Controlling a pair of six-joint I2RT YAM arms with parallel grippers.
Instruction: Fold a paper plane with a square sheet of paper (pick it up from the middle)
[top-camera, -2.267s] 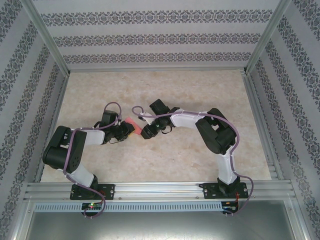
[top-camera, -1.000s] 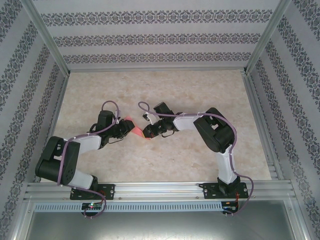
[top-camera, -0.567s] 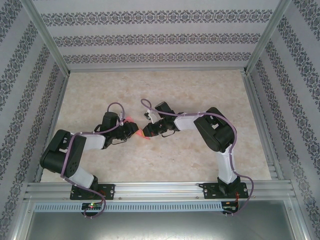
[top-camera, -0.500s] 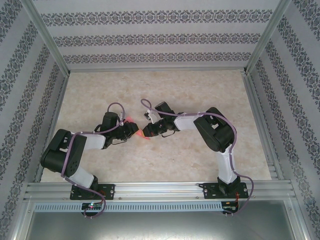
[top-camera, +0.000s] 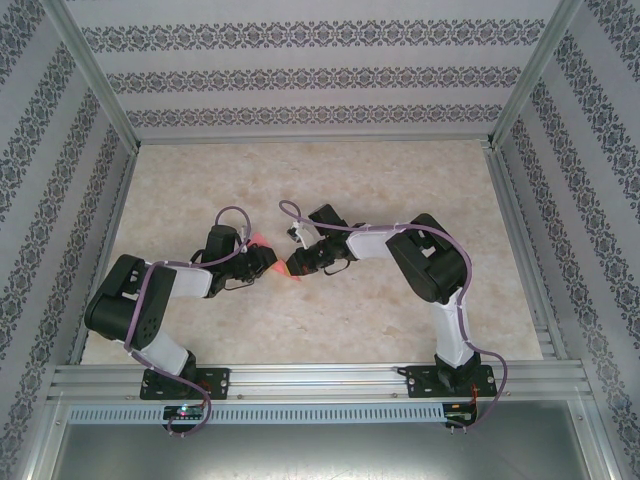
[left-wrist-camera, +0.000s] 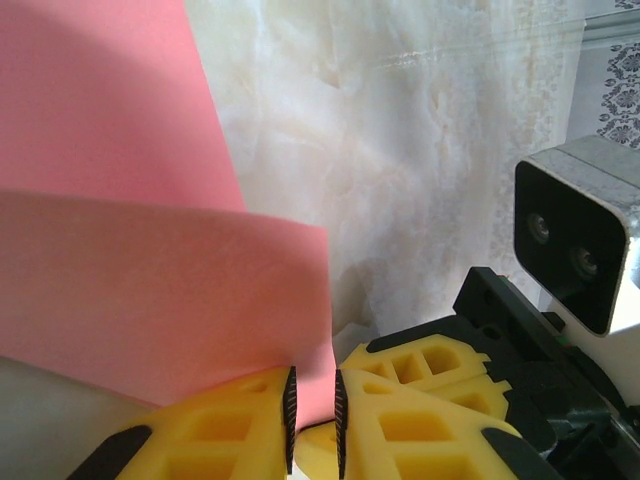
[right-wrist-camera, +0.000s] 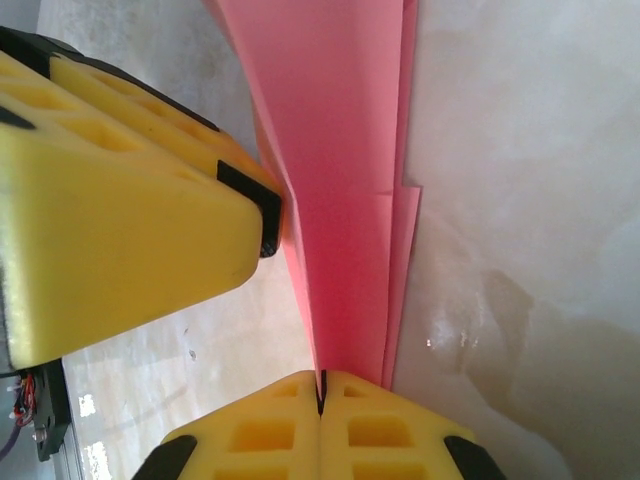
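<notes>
Two arms meet near the middle of the table (top-camera: 400, 180), only the right one gripping the pink paper (left-wrist-camera: 150, 300), which is folded into layers. Your left gripper (left-wrist-camera: 312, 400) is at one edge, its pads slightly apart and not pinching the sheet. Your right gripper (right-wrist-camera: 322, 385) is clamped tight on another edge, just beside the left fingers.

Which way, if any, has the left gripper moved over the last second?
Yes: the left gripper has shifted slightly rightward, away from the left frame rail, toward the right gripper. Only the right gripper pinches the pink paper.
</notes>
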